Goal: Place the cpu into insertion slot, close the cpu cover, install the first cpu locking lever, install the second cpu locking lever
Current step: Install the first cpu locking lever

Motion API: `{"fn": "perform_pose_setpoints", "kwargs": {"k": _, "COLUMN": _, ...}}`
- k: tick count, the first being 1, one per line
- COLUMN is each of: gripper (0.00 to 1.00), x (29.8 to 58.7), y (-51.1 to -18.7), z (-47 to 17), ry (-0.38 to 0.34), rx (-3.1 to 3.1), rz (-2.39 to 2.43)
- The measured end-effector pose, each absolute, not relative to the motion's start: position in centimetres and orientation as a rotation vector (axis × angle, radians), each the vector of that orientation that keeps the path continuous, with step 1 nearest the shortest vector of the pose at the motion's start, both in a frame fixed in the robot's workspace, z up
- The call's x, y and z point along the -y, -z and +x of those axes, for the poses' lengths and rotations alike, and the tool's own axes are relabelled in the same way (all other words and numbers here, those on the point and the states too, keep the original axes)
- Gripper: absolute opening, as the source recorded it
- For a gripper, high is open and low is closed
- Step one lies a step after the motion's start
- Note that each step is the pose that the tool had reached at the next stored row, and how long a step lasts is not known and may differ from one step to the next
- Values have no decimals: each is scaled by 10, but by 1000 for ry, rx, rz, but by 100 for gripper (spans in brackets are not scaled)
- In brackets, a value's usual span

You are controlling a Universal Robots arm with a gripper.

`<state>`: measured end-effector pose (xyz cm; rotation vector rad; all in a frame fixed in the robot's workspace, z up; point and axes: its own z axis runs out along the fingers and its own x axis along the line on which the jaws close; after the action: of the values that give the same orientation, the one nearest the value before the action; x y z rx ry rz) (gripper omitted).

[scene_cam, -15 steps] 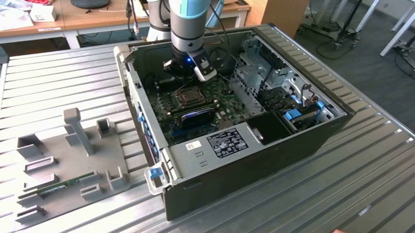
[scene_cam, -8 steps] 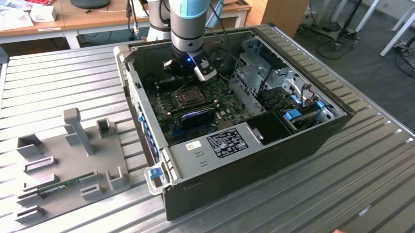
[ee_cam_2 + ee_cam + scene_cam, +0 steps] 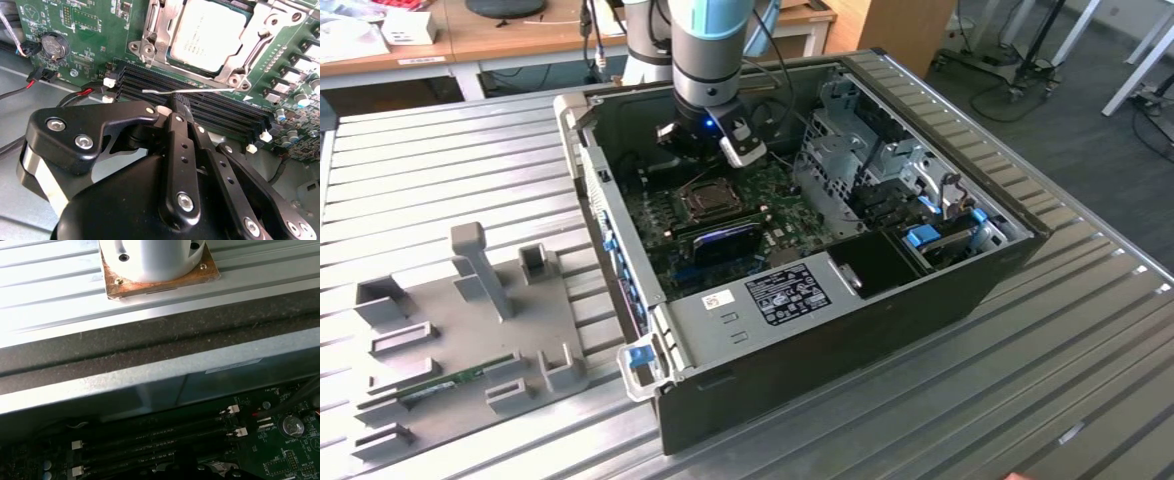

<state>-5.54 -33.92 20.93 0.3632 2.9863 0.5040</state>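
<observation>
Cpu: one flat square chip with a pale silvery-grey top, the cpu (image 3: 207, 32) is sitting in the insertion slot (image 3: 175, 52) on the green motherboard (image 3: 85, 30).
Cpu cover: one thin silvery frame, the cpu cover (image 3: 235, 65) is lying down around the chip, its hollow centre leaving the metal top showing.
Locking lever: one thin wire lever (image 3: 187, 92) is standing just off the socket's edge, between the socket and the memory slots.
Memory slots: the long black memory slots (image 3: 200, 107) are running beside the socket, white clips at their ends; I can't count the rows for sure.
Gripper: one black gripper (image 3: 174, 102) is hovering over the memory slots, next to the socket; in the exterior view the gripper (image 3: 707, 150) is hanging inside the open computer case (image 3: 987, 270), above the socket.
Fingers: they're coming together at the tip, right by the wire lever, but whether they're pinching it, I cannot tell.
Worktop: one ribbed metal worktop (image 3: 440, 150) is carrying the case and one grey fixture tray (image 3: 467, 330).
</observation>
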Motion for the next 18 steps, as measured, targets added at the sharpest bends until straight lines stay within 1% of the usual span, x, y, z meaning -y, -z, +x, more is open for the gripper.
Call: {"fn": "perform_pose_setpoints", "kwargs": {"k": 18, "gripper": 11, "x": 341, "y": -201, "z": -55, "ry": -506, "rx": -2985, "rz": 362}}
